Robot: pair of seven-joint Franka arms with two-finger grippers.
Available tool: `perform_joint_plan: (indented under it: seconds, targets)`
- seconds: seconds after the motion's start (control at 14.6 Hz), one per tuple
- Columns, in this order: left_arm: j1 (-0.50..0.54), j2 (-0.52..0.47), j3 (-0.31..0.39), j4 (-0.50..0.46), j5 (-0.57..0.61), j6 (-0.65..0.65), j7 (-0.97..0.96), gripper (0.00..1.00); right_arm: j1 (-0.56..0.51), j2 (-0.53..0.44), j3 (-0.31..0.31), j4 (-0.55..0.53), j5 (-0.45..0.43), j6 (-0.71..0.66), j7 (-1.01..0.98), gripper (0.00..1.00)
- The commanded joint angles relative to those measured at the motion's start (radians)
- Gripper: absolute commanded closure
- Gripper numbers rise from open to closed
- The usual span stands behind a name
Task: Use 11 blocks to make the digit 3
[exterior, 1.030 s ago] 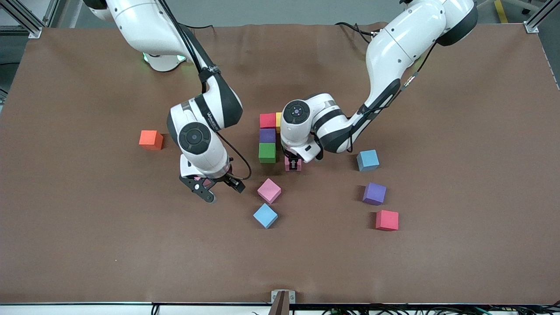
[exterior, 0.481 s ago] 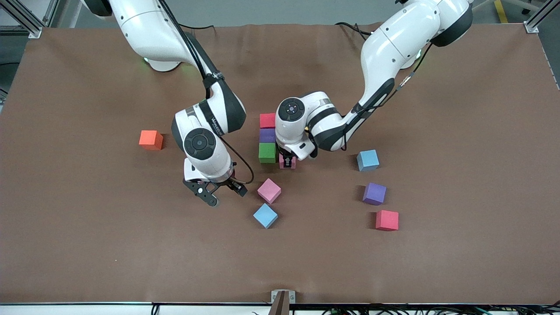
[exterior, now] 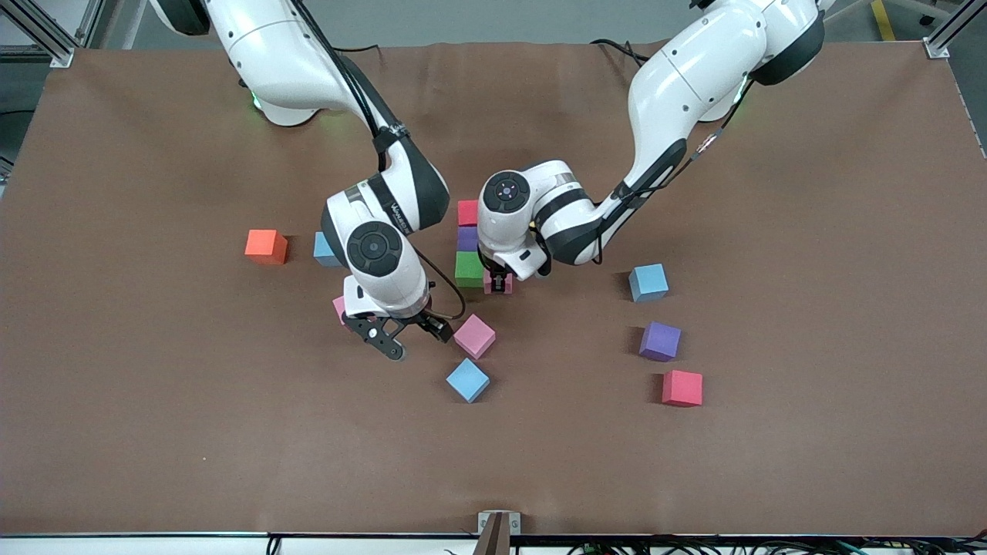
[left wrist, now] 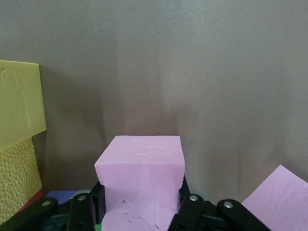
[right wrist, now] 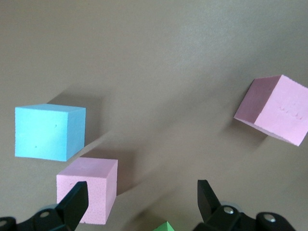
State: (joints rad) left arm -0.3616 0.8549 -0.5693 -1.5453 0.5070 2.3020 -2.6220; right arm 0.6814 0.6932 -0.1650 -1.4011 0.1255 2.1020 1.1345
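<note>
At the right arm's end of the brown table (exterior: 154, 432) sits a small matte orange foam cube (exterior: 266, 247), alone, and beside it a light blue foam cube (exterior: 325, 250) peeks out from under the right arm, with a small pink foam cube (exterior: 338, 307) showing just at the edge of that arm's wrist. Here is the right gripper (exterior: 412, 339), well above bare table, jaws spread wide and holding nothing; another pink foam cube (exterior: 474, 336), turned at an angle, lies just beside it toward the left arm's end, and a second light blue foam cube (exterior: 467, 380) lies nearer the front camera than that one. Now the middle: a column of touching cubes, red foam cube (exterior: 466, 213) farthest from the front camera, purple foam cube (exterior: 466, 238) next, green foam cube (exterior: 468, 270) nearest, and the left wrist view shows a yellow foam cube (left wrist: 17, 144) beside the column. The left gripper (exterior: 500, 283) is down right by the green cube, fingers clamped on a third pink foam cube (left wrist: 140, 185), which sits just beside the green one. Toward the left arm's end lie three loose pieces, well apart from both grippers: a third light blue foam cube (exterior: 648, 282), a second purple foam cube (exterior: 660, 341), and a second red foam cube (exterior: 682, 388) nearest the front camera.
</note>
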Motion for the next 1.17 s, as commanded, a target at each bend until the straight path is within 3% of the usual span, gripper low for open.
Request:
perform_joint_plan:
  seconds: [0.0, 0.07, 0.14, 0.62, 1.1]
  targets:
    - [-0.019, 0.030, 0.012, 0.030, -0.007, 0.013, 0.000, 0.38, -0.002, 0.025, 0.021, 0.033, 0.013, -0.004, 0.047, 0.00]
    - [-0.017, 0.027, 0.012, 0.030, -0.005, 0.013, 0.003, 0.14, -0.002, 0.035, 0.031, 0.045, 0.013, -0.004, 0.068, 0.00]
    - [-0.014, 0.023, 0.014, 0.028, -0.007, 0.010, -0.001, 0.00, 0.004, 0.046, 0.035, 0.056, 0.013, -0.004, 0.092, 0.00]
    - [0.036, -0.060, 0.002, -0.031, -0.012, -0.047, 0.005, 0.00, 0.053, 0.219, 0.035, 0.241, 0.011, 0.018, 0.226, 0.00]
    - [0.211, -0.171, -0.109, -0.173, -0.012, -0.047, 0.082, 0.00, 0.060, 0.249, 0.033, 0.257, 0.006, 0.036, 0.229, 0.02]
